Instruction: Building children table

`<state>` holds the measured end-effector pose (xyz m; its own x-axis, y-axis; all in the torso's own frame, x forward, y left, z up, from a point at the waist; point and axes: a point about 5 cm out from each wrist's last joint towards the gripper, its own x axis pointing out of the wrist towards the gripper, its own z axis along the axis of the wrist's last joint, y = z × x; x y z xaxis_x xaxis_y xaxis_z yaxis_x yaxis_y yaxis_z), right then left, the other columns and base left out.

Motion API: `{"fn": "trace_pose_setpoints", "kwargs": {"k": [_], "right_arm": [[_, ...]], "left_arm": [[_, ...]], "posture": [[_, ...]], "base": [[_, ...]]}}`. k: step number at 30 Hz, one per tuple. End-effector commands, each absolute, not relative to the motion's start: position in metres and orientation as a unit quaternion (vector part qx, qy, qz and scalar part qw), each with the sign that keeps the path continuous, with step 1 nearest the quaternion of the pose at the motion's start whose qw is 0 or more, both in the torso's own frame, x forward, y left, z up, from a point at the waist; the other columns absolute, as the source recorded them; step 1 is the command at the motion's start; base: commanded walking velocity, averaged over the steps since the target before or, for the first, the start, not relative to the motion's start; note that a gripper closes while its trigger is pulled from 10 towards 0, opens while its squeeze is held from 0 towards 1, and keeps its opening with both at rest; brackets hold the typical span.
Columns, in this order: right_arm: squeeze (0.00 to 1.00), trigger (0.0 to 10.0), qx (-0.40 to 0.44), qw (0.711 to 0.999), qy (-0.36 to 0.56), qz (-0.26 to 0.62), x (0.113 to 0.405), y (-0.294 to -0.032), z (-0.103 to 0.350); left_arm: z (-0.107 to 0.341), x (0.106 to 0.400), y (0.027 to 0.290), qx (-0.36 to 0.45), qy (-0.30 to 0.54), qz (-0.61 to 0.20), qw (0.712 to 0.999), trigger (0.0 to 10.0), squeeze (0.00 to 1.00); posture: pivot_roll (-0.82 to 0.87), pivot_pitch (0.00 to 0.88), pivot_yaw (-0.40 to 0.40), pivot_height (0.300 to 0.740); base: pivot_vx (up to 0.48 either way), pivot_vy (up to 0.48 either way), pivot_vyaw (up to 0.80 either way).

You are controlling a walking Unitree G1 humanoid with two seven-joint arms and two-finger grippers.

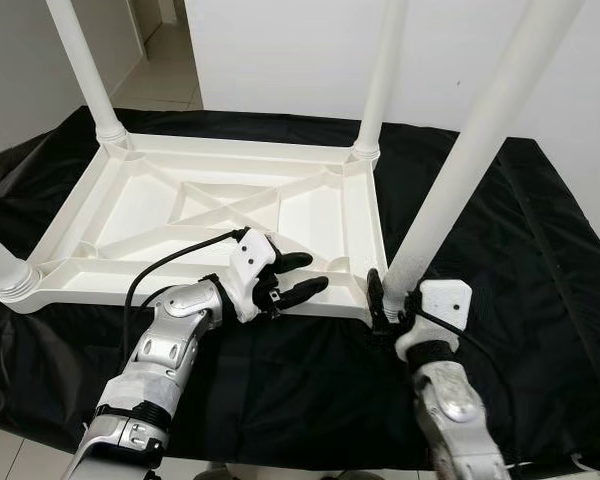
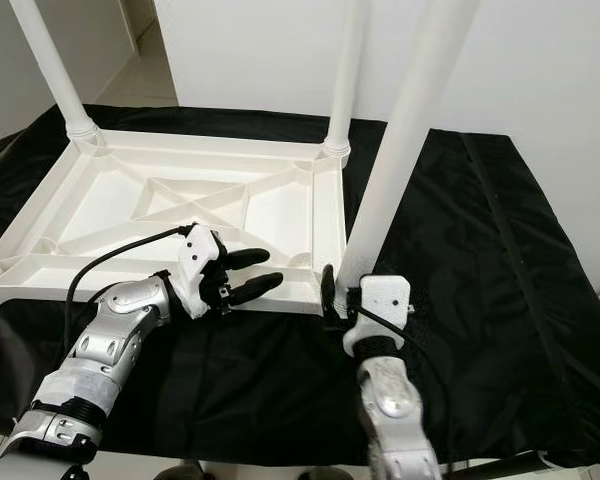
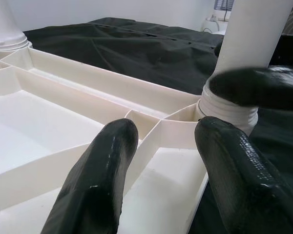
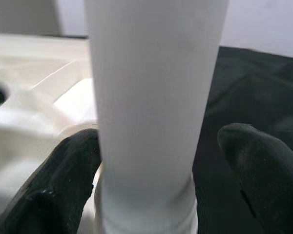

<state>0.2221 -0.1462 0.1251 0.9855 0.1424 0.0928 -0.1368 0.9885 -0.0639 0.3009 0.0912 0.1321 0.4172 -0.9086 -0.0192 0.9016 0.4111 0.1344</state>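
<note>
A white plastic children's table (image 1: pixel 350 215) lies upside down on a black cloth, with a leg standing at each corner. My right gripper (image 1: pixel 395 300) sits at the base of the near-right leg (image 1: pixel 460 160), open, one finger on each side of it. In the right wrist view one finger (image 4: pixel 68 170) touches the leg (image 4: pixel 151 97) while the other stands slightly off it. My left gripper (image 1: pixel 315 273) hovers open over the near rim of the table's ribbed underside (image 3: pixel 151 141), pointing toward that same leg (image 3: pixel 256 29).
The black cloth (image 1: pixel 540 250) covers the work surface, with bare room to the right of the table. Other legs rise at the far left (image 1: pixel 80 60), far right (image 1: pixel 385 70) and near left (image 1: pixel 0 265). A white wall stands behind; tiled floor (image 1: pixel 10 455) lies below the front edge.
</note>
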Motion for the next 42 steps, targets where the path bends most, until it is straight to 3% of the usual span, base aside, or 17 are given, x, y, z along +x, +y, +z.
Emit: {"fn": "trace_pose_setpoints", "kwargs": {"k": [1,8,12,18,19,22,23,31,42], "right_arm": [[0.00,10.0,-0.030,0.991,-0.049,0.123,0.221,-0.146,0.129],[0.00,10.0,-0.056,0.980,-0.060,0.180,0.224,-0.153,0.135],[0.00,10.0,-0.074,0.971,-0.050,0.221,0.239,-0.164,0.134],[0.00,10.0,-0.077,0.968,-0.040,0.236,0.249,-0.170,0.130],[0.00,3.8,-0.072,0.966,-0.035,0.246,0.251,-0.170,0.129],[0.00,3.8,-0.070,0.965,-0.034,0.250,0.251,-0.170,0.129],[0.00,0.0,-0.067,0.964,-0.030,0.254,0.252,-0.170,0.127],[0.00,0.0,-0.040,0.971,-0.027,0.235,0.254,-0.169,0.123],[0.00,0.0,-0.033,0.995,-0.025,0.092,0.258,-0.160,0.121]], "left_arm": [[0.131,0.304,0.091,0.066,-0.032,-0.506,0.859,10.0,0.00],[0.131,0.298,0.089,0.053,-0.029,-0.543,0.838,10.0,0.00],[0.128,0.277,0.091,0.058,-0.014,-0.627,0.777,10.0,0.00],[0.127,0.272,0.091,0.059,-0.006,-0.637,0.769,10.0,0.00],[0.126,0.270,0.090,0.062,-0.008,-0.636,0.769,10.0,0.00],[0.125,0.269,0.090,0.063,-0.008,-0.636,0.769,10.0,0.00],[0.125,0.269,0.090,0.063,-0.009,-0.634,0.771,10.0,0.00],[0.127,0.265,0.091,0.076,-0.013,-0.626,0.776,10.0,0.00],[0.129,0.268,0.093,0.081,-0.019,-0.603,0.793,10.0,0.00]], "posture": [[-0.04,0.000,-0.011,0.740],[-0.05,0.000,-0.004,0.740],[-0.04,0.000,-0.007,0.740],[-0.02,0.000,-0.016,0.740],[-0.02,0.000,-0.017,0.740],[-0.02,0.000,-0.018,0.740],[-0.01,0.000,-0.019,0.740],[0.00,0.004,-0.020,0.740],[-0.01,0.032,-0.022,0.740]], "base": [[0.000,0.000,0.00],[0.000,0.000,0.00],[0.000,0.000,0.00],[0.000,0.000,0.00],[0.000,0.000,0.00],[0.000,0.000,0.00],[0.000,0.000,0.00],[0.000,0.000,0.00],[0.000,0.000,0.00]]}}
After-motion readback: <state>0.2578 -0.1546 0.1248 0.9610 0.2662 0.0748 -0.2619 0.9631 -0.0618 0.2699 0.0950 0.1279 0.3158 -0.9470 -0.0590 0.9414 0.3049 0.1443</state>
